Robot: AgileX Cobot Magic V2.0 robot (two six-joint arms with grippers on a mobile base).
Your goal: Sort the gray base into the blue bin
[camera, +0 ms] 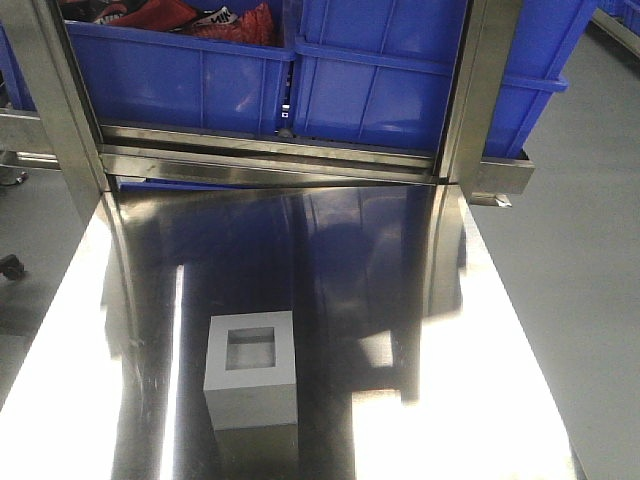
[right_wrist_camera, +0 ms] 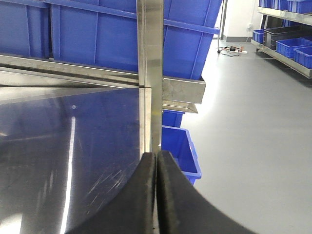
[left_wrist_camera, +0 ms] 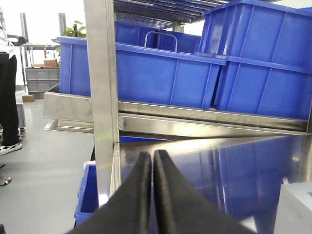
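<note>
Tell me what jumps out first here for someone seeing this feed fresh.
The gray base stands alone, recess up, toward the near edge of the shiny steel table. Behind it, bright blue bins line the shelf at the table's far edge, the left one holding red items. In the wrist views, the left fingers and right fingers are pressed shut on nothing.

No legible text or labels.
</note>
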